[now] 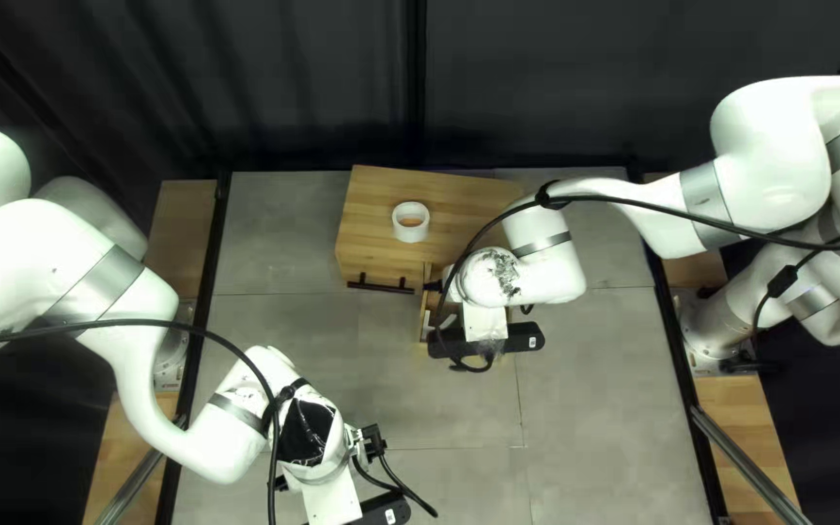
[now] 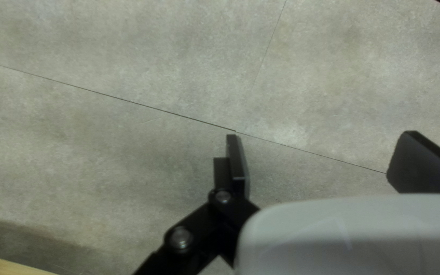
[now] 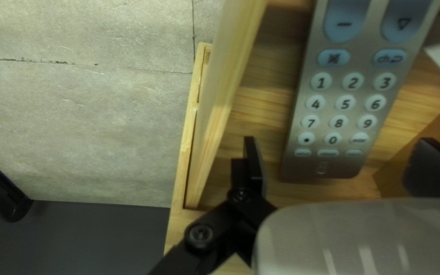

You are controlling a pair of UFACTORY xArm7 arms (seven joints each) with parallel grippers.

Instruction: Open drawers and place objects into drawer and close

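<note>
Right gripper (image 1: 525, 337) hung released over the remote control (image 3: 339, 112) in the open drawer (image 3: 260, 112) | left gripper (image 1: 386, 509) was released above the table (image 1: 595, 408) | white roll (image 1: 410, 235) sat on cabinet (image 1: 478, 194)

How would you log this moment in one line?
Right gripper: open, over drawer | remote: in open drawer | left gripper: open, above table | white roll: on cabinet

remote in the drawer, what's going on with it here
Nobody is holding the remote control right now: it lies in the open drawer, under my right gripper, whose jaws are apart. My left gripper is also open and empty, above the table. A white tape roll sits on the wooden cabinet.
</note>
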